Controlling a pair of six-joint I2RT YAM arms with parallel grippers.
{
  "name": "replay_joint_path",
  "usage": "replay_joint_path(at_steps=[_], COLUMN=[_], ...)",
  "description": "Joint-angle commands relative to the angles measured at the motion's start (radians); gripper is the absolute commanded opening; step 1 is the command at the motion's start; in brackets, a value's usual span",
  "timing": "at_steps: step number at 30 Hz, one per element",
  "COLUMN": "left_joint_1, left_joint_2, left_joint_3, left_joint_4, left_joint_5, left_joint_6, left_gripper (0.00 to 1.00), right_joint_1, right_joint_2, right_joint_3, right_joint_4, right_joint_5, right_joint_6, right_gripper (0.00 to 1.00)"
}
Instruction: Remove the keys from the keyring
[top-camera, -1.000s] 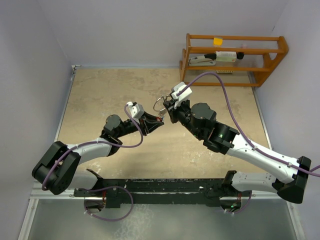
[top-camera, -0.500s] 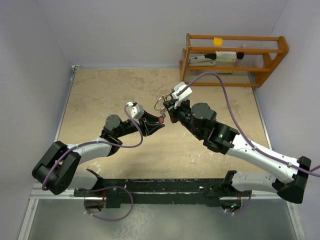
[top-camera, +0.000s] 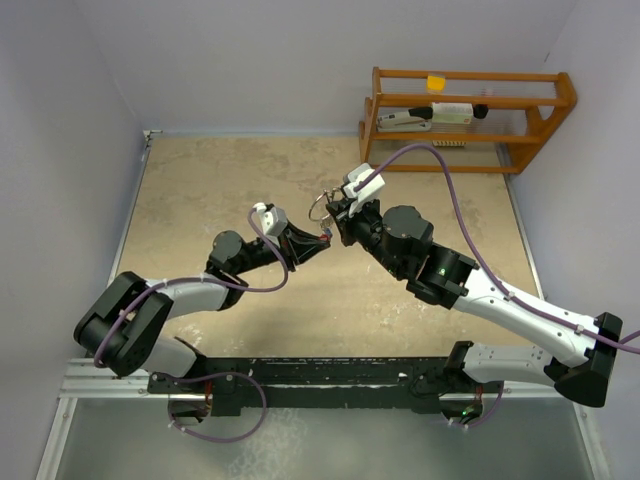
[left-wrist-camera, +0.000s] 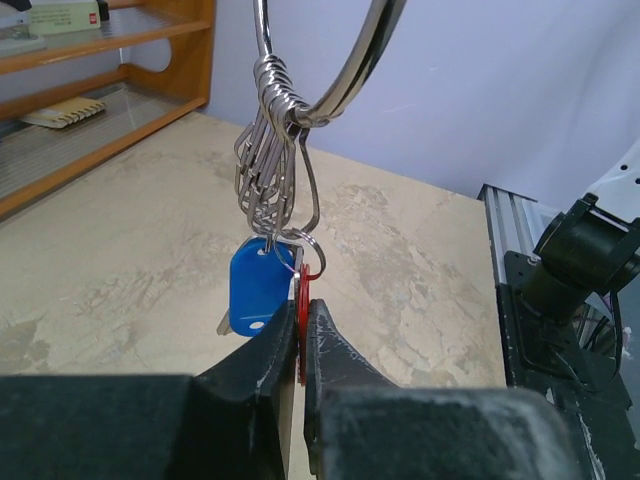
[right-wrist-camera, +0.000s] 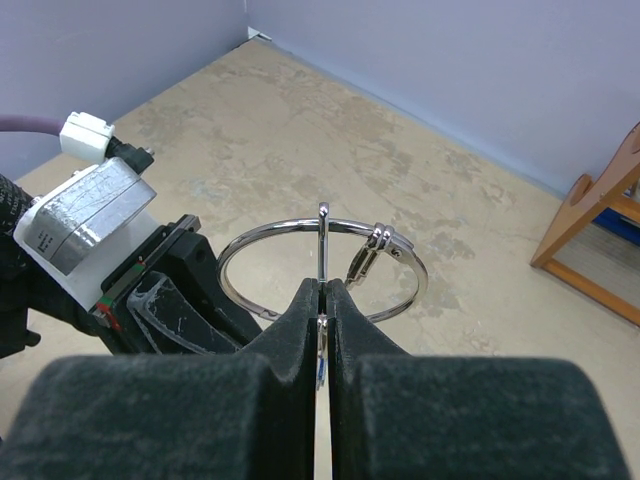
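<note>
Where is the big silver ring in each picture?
Top view: big silver ring sits near the picture's middle, small.
Left wrist view: the ring is at the top edge, with only its lower curve showing.
Right wrist view: the ring is in the centre, seen nearly whole.
Shared landmark: the wooden rack, top right from above, top left in the left wrist view, right edge in the right wrist view.

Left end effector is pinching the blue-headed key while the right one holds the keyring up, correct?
Not quite. The left end effector is pinching the red-headed key, as the left wrist view shows; the blue-headed key hangs beside it, ungripped. The right end effector does hold the keyring.
</note>
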Motion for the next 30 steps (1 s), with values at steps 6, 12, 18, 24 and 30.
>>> replay_joint_path(at_steps=[6,12,18,24,30], left_joint_1=[-0.007,-0.006,-0.007,-0.007,-0.007], left_joint_2=[-0.01,-0.081,-0.202,-0.245,-0.307], left_joint_3=[0.008,0.037,0.199,0.331,0.372], left_joint_4=[0.062,-0.201,-0.795,-1.031,-1.064], left_joint_5=[0.011,-0.084,-0.359,-0.419,-0.489], left_joint_6=[-0.01,0.094,0.29,0.305,0.283], left_gripper=[0.0,0.0,0.0,0.0,0.0], right_joint_1=[0.004,0.004,0.005,0.003,0.004], right_joint_2=[-0.042,-0.043,-0.052,-0.024,-0.008], right_joint_3=[0.013,0.003,-0.04,-0.085,-0.12], right_joint_4=[0.07,0.048,0.029,0.04,0.04], right_joint_5=[0.016,0.057,0.125,0.156,0.196], right_joint_6=[0.0,-0.01,-0.002,0.007,0.02], right_gripper=[0.0,0.0,0.0,0.0,0.0])
